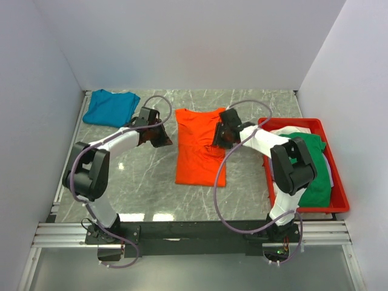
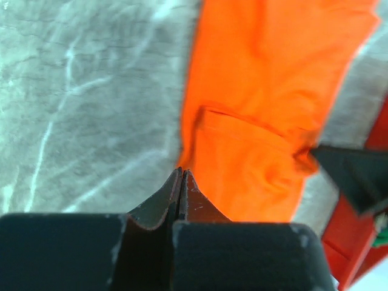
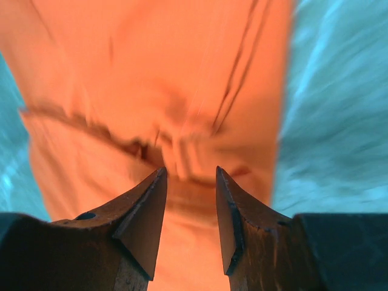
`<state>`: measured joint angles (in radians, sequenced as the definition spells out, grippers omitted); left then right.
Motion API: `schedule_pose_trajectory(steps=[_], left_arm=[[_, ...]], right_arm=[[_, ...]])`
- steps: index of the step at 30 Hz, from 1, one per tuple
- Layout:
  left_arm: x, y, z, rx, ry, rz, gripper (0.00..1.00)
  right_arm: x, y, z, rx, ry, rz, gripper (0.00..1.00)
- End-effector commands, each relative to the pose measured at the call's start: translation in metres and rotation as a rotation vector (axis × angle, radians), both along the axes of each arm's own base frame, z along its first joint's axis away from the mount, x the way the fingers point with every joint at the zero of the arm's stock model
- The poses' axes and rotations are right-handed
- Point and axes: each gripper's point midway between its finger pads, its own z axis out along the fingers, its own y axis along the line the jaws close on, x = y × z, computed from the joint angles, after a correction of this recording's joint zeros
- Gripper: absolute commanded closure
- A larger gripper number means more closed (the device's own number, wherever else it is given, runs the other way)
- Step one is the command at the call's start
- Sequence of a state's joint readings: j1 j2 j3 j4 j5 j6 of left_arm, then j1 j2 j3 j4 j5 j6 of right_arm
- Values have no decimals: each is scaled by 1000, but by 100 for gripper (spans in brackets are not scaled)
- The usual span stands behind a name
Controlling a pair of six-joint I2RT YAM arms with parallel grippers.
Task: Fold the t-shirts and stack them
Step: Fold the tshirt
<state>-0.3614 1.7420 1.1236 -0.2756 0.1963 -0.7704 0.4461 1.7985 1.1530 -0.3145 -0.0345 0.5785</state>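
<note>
Orange t-shirt (image 1: 197,151), teal t-shirt (image 1: 111,108), green t-shirt (image 1: 320,182), red tray (image 1: 297,121)

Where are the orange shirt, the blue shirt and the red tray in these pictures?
orange shirt (image 1: 197,159): top view, on the middle of its body.
blue shirt (image 1: 110,108): top view, on the middle of the cloth.
red tray (image 1: 336,173): top view, on its right wall.

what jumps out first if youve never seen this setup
The bright orange shirt in the middle of the table grabs the eye first, with the left gripper shut beside its left edge and the right gripper open above it. Next comes the red tray on the right, holding a green shirt, and a teal shirt in the far left corner.
</note>
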Motion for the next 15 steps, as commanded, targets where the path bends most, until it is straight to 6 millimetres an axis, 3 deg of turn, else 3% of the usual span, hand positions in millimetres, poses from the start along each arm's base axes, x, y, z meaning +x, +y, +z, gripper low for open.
schedule_pose_trajectory(steps=[1,5,8,11,15], left_arm=[[-3,-8,34,-69,-86,-44,99],[-22,-36,38,-107,-86,-126,99],[-39,-60,33,-126,-76,-184,99],[-58,-86,26,-140,-57,-251,99],[-73,-108,12,-153,-39,-314,99]], right_arm=[[39,-24,40,-38,-109,-66,55],[41,-28,52,-47,-138,-77,55],[24,-19,50,-41,-134,-50,55],[2,-17,36,-74,-115,-38,56],[-13,-26,13,-104,-85,-60,56]])
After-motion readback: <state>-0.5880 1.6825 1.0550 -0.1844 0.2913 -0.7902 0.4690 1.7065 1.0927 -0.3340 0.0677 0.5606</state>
